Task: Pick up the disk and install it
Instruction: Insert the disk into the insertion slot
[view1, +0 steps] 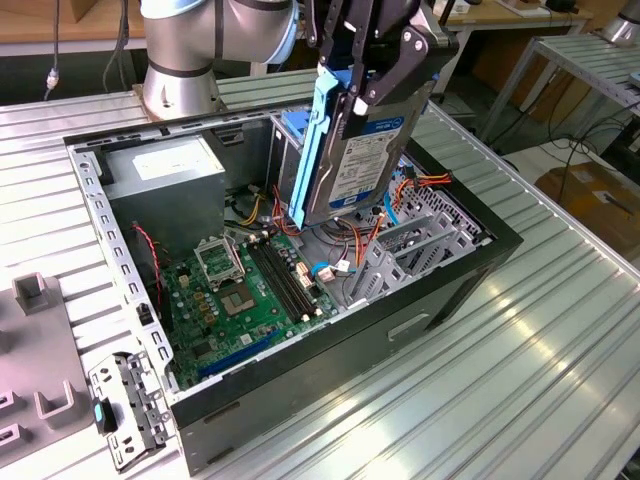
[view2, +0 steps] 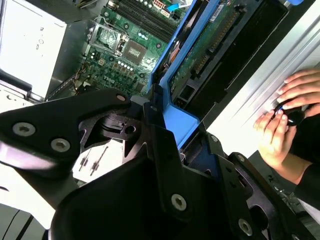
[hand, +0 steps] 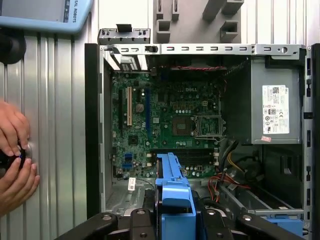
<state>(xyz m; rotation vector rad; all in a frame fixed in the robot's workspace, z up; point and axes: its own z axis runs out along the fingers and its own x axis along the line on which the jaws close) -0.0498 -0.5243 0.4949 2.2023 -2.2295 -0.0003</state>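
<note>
The gripper (view1: 362, 100) hides the upper end of the disk (view1: 360, 165) and itself runs off the exterior view's top edge, while a person's hands (hand: 19, 184) are cut short at the first wrist view's edge.

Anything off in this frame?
Yes: a person's hands rest on the table beside the open case, on a small dark object, while the robot hand holds the disk tilted above the case. Nothing else stands out.

All views down onto motherboard (view1: 240, 290)
</note>
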